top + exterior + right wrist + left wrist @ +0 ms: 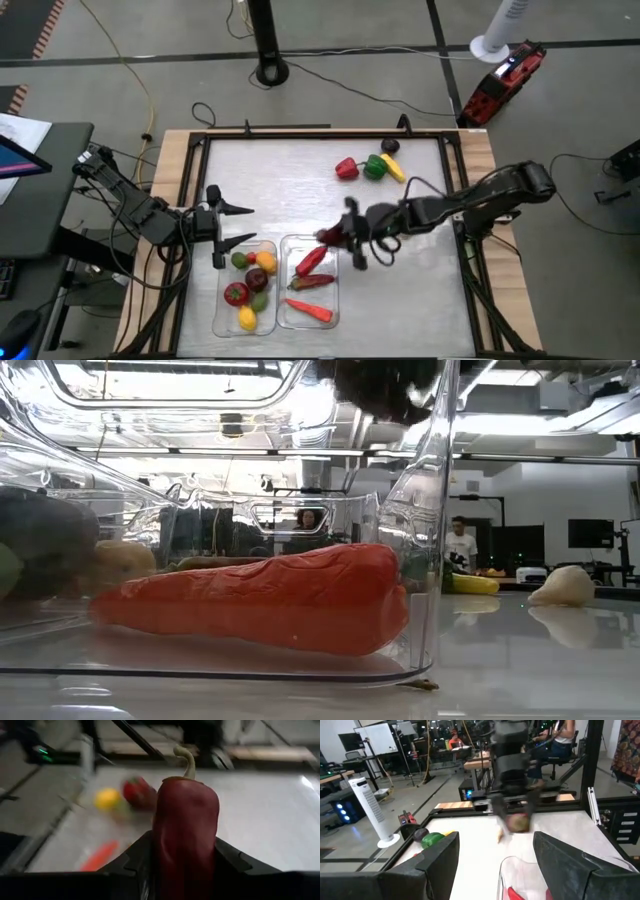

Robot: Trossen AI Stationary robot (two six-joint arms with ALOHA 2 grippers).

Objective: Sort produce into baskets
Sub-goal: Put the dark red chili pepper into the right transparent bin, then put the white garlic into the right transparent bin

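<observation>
From above, the right gripper point(338, 238) hangs at the far corner of the right bin point(335, 310), its jaws clenched on a red chilli point(329, 236), probably to drop it among the long red pieces point(311, 261) there. The left gripper point(228, 227) waits just beyond the left bin point(218, 318), jaws released and empty, clear of the other arm. A few pieces point(372, 167) lie well past the right jaws on the worktop point(280, 180).

At worktop level, an orange carrot point(260, 600) lies inside the clear bin wall point(425, 560).

The left wrist view looks between its parted fingers point(432, 865) at the other arm.

In the right wrist view, the chilli point(186, 835) stands upright between the jaws, held by its lower half.
</observation>
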